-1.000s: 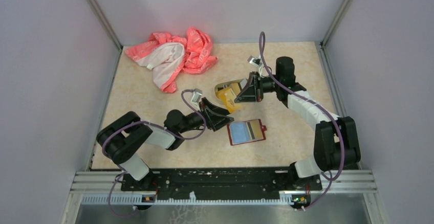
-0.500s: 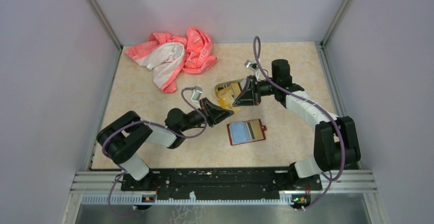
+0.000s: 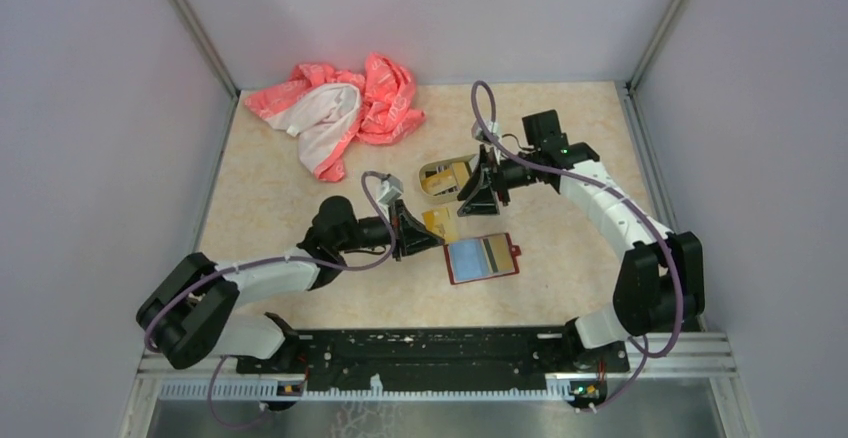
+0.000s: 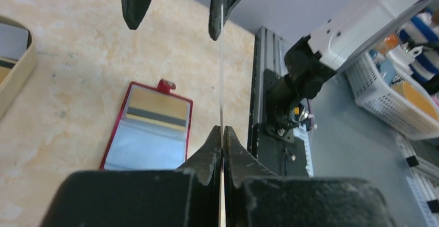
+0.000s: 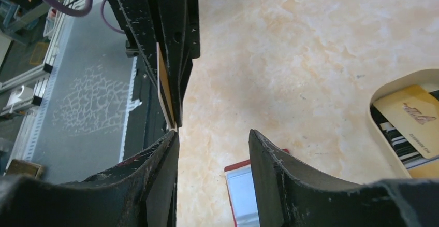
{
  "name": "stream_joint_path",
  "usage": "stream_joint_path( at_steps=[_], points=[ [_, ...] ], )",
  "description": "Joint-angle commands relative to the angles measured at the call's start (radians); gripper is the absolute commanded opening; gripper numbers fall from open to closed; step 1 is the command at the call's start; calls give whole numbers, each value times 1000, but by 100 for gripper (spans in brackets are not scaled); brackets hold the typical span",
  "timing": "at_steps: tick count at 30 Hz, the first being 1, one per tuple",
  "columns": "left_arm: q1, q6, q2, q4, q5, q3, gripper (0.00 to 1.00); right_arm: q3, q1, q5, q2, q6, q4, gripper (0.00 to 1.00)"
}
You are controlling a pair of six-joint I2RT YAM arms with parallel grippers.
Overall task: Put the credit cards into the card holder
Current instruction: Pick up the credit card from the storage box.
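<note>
Passed across since 1 second ago: 1 yellow-gold card (image 3: 441,220), out of the right gripper (image 3: 478,196) and into the left gripper (image 3: 425,230), with the left elbow swung out to the left and the left gripper drawn slightly toward the near edge. Clamped tight on the card's near end, seen edge-on from the left wrist: left fingers (image 4: 204,157). Parted to a medium gap beside the card's far end and gripping nothing: right fingers (image 5: 155,175). Held in the air between the tan tray (image 3: 425,170) and the card holder (image 3: 482,257), well away from every table edge. Probably light, thin, stiff with a little flex, and slick on both faces; best pinched flat across the faces close to 1 short end, leaving the free end clear for sliding into a pocket; worth a firm squeeze against twisting. Lying open and flat right of centre, toward the near edge, snap tab pointing at the right edge: card holder, with a pale blue-white card and what looks like a gold card with a dark stripe already in its pockets. Just behind it, tan tray holding at least 1 gold card over darker ones, count unclear. Bunched near the far left corner: pink cloth (image 3: 335,108).
</note>
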Motion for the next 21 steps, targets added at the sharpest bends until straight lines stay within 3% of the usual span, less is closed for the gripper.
stream_joint_path(
  at_steps=[1,9,13,21],
  points=[
    [2,211,-52,-467,104,80,0,34,73,32,-3,-134,-103,52],
    [2,270,-54,-590,119,144,0,46,145,29,31,-200,-156,49],
    [2,275,-42,-606,136,164,0,48,176,48,52,-198,-155,42],
    [2,272,-39,-600,132,159,0,78,206,63,83,-215,-193,8]
  ],
)
